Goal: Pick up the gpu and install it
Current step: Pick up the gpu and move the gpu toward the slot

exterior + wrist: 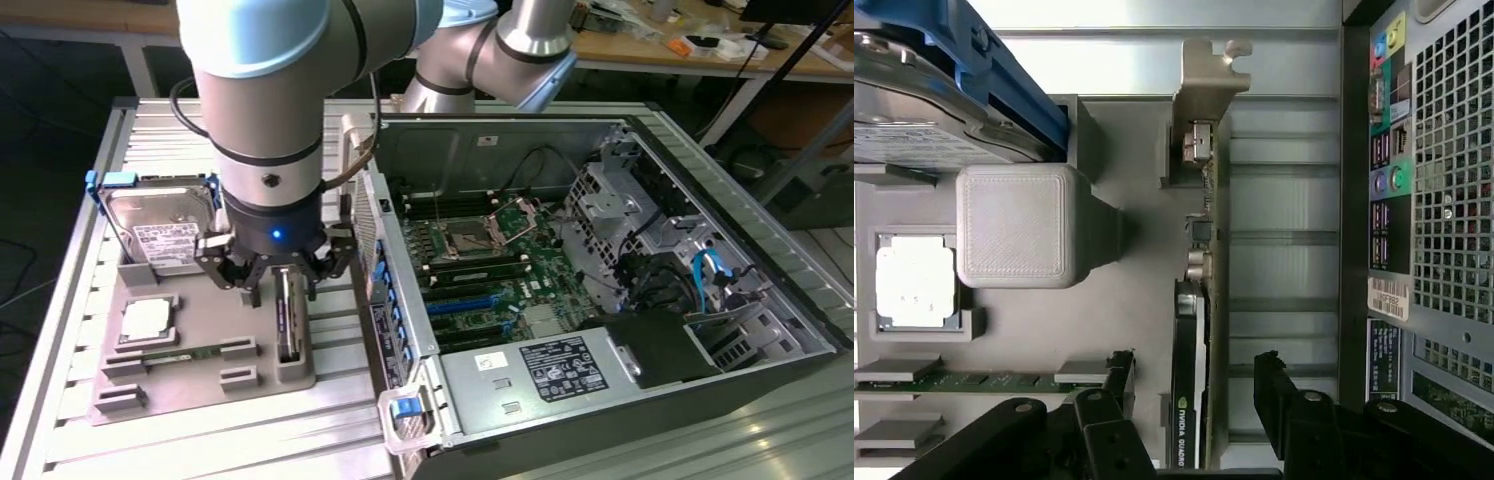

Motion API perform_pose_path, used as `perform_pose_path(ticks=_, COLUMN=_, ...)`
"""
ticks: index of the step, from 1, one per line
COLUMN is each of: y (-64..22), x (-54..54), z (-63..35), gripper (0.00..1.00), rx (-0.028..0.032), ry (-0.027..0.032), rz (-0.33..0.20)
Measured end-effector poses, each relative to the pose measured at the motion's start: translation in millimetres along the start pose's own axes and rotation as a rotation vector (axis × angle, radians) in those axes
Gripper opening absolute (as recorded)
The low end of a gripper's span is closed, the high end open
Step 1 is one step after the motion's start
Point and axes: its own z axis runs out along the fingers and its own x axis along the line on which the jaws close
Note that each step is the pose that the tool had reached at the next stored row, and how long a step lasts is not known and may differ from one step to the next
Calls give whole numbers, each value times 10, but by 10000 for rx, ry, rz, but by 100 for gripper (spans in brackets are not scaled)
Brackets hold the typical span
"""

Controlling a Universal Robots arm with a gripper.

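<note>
While the hand (278, 278) hangs spread above the grey tray (187, 378), its fingers (1279, 388) flank the gpu (288, 325) without touching it. The gpu stands on edge along that tray's side.

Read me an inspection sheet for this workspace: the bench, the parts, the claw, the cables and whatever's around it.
Surface: slatted metal table carrying a grey parts holder.
Job's things: gpu stands on edge in the holder; computer case lies open beside it.
Clutter: hard drive, CPU chip and memory stick in the holder.
Grippers: claw open, fingers either side of the gpu, not closed on it.
Cables: blue cable and black wires inside the case.
Surroundings: workbench behind, with odds and ends.
</note>
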Motion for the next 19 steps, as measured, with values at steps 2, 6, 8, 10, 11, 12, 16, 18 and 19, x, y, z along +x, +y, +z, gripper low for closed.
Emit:
perform_pose_path(ticks=2, y=22, x=52, z=30, gripper=60, rx=2, ry=2, rz=1)
perform_pose_path(ticks=6, y=27, x=53, z=52, gripper=60, rx=3, ry=3, rz=-1)
perform_pose_path(ticks=8, y=27, x=32, z=57, gripper=60, rx=0, ry=0, rz=0)
perform_pose_path(ticks=10, y=27, x=32, z=57, gripper=60, rx=3, ry=0, rz=3)
perform_pose_path(ticks=11, y=27, x=32, z=57, gripper=60, rx=3, ry=0, rz=2)
perform_pose_path(ticks=12, y=27, x=32, z=57, gripper=60, rx=4, ry=1, rz=2)
perform_pose_path(ticks=16, y=27, x=31, z=57, gripper=60, rx=4, ry=1, rz=1)
perform_pose_path(ticks=18, y=27, x=31, z=57, gripper=60, rx=3, ry=1, rz=1)
perform_pose_path(ticks=19, y=27, x=31, z=57, gripper=60, rx=4, ry=1, rz=1)
